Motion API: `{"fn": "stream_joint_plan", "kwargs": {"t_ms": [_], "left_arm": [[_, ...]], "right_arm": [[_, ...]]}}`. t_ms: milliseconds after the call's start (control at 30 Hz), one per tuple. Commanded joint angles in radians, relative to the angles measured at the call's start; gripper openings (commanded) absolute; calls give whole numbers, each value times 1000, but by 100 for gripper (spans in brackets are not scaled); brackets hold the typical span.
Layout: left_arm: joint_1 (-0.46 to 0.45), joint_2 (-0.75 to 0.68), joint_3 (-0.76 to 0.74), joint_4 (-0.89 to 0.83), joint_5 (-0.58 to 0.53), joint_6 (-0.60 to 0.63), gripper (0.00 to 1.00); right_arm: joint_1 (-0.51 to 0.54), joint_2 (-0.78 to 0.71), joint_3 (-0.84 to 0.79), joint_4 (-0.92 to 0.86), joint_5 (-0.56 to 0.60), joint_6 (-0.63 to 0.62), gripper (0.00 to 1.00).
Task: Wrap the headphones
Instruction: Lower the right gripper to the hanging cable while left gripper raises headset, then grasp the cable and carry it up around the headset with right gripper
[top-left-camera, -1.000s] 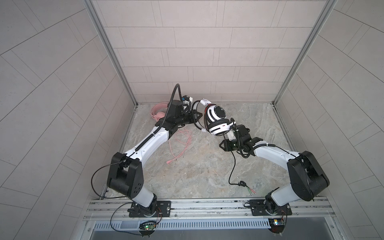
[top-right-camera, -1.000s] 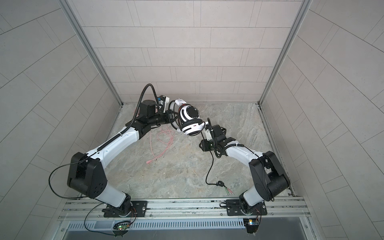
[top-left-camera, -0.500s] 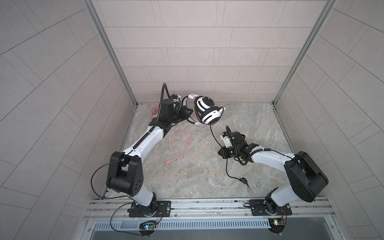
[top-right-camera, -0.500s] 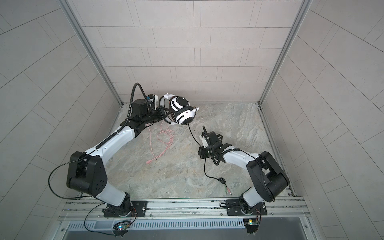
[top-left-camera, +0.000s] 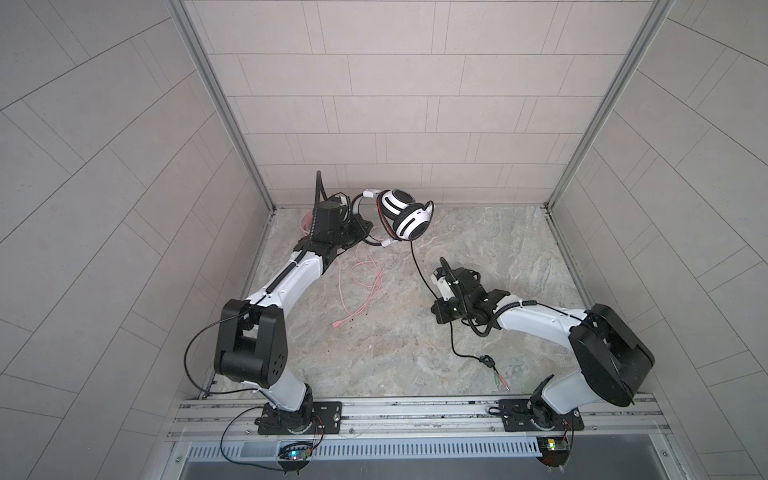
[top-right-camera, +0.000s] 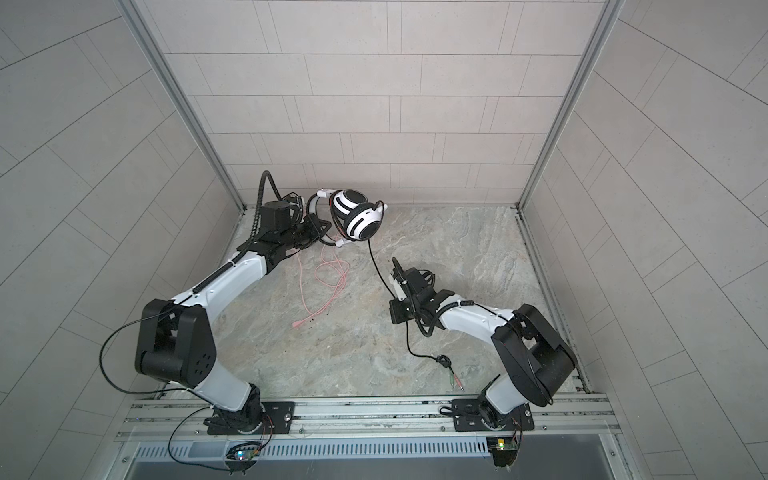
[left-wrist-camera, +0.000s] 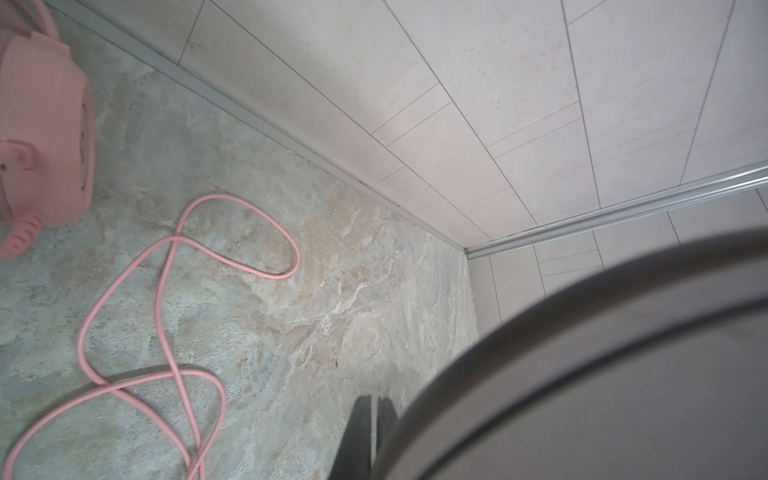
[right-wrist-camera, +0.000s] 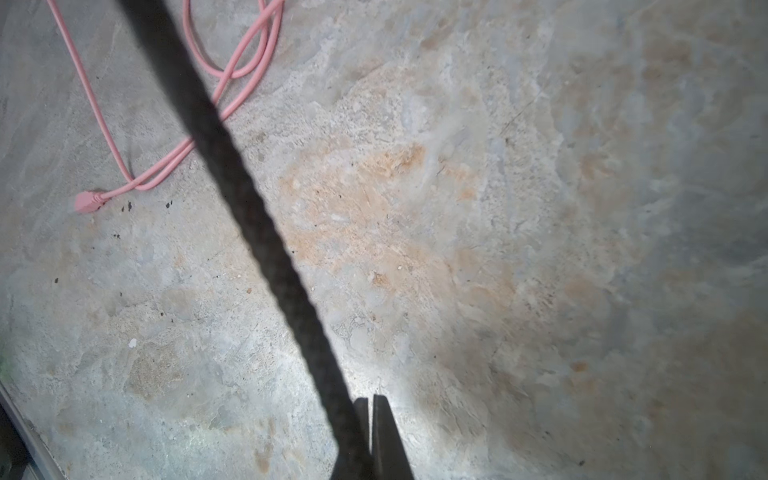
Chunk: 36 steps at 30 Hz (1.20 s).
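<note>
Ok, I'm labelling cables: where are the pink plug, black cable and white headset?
pink plug (right-wrist-camera: 85, 202), right wrist view, plug body.
black cable (right-wrist-camera: 264, 232), right wrist view, middle stretch.
white headset (top-left-camera: 411, 222), a top view, earcup.

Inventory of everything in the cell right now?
white headset: 1, white and black, held aloft near back wall
black cable: 1, black, from white headset through right tool down to floor
plugs: 2, greenish and reddish, cable's end, front right
pink headset: 1, pink, back left corner
pink cable: 1, pink, loose loops, centre left
floor: 1, marbled grey-beige
left tool: 1, black, shut on white headset
right tool: 1, black, shut on black cable
</note>
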Motion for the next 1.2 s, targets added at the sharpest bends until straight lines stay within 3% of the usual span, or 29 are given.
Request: {"fn": "stream_joint_plan", "kwargs": {"t_ms": [0,333,633,933,1167], "left_arm": [[17,-12,13,28,-25,-56,0],[29,-52,0,-111,-252,-36,0],[29,-29,52,-218,-301,16,0],[-3,-17,149,-370,-378,146,0],[-87,-14,204,-445,-472,263,0]], "right_arm": [[26,-29,19,-50,50,-10,4],[206,-70,97,-172,154,-13,3],[327,-155,223,-389,257,-36,3],[335,-312,393,-534,413,-161,3],[332,-340,563,-643,529,-259,3]]}}
